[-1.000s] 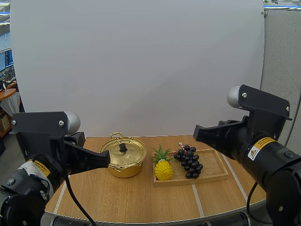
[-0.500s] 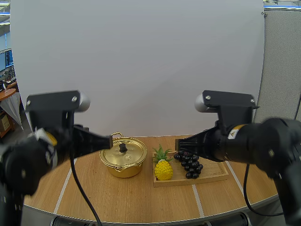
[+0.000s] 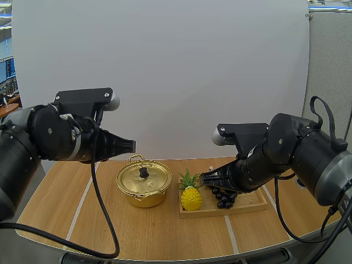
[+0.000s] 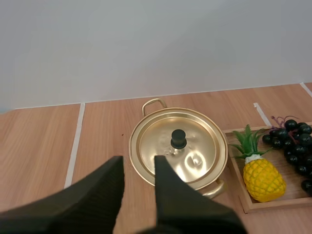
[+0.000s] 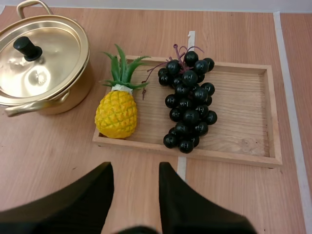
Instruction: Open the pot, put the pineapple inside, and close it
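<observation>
Grapes lie on the tray at the pineapple's 3 o'clock, lidded pot at 9. Right gripper, fingers apart: pineapple at 11. Left gripper, apart: pot at 1.

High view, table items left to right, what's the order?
pot → pineapple → grapes

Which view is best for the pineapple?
Right wrist view: the pineapple shows whole and close from above, in the wooden tray at the end nearest the pot. The high view shows it farther off, from the side; the left wrist view shows it beside the pot.
</observation>
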